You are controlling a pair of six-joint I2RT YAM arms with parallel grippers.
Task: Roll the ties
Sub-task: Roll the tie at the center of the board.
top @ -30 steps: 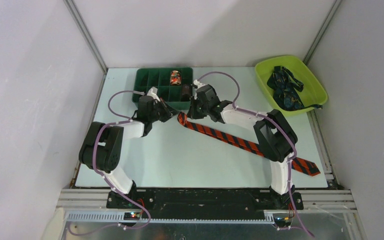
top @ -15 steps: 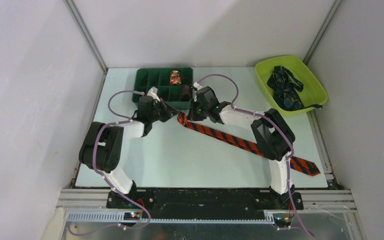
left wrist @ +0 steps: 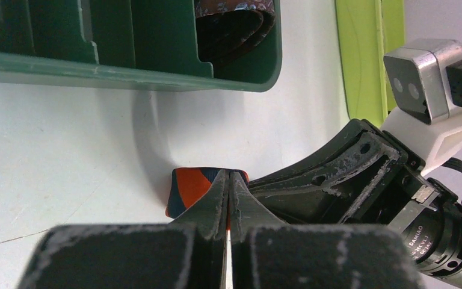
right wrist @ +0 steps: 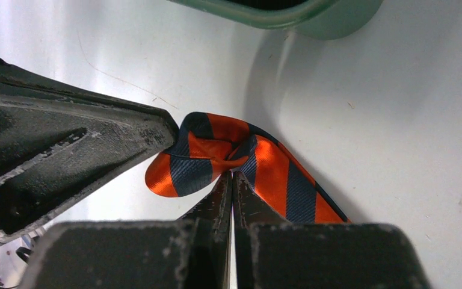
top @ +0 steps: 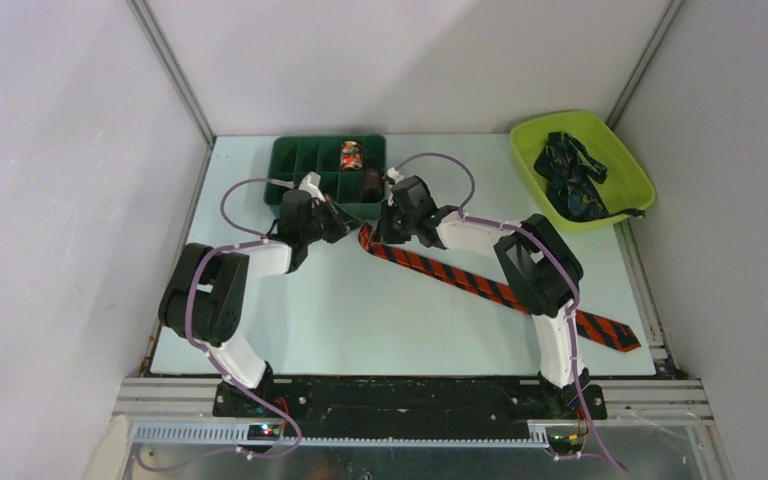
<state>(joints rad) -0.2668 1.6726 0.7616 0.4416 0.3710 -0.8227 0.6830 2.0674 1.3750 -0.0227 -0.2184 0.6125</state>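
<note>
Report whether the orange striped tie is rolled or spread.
Mostly spread: the red-orange dark-striped fabric necktie lies flat in a long strip, only its far end curled.

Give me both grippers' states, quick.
Left gripper: closed, tips against the striped tie's rolled end; grip unclear.
Right gripper: closed, pinching the striped tie's fold.

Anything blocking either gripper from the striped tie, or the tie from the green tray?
Nothing visible. The right gripper pinches the striped tie at its folded end, and the left gripper, tips shut, touches it. Only bare table lies between that end and the green tray.
</note>
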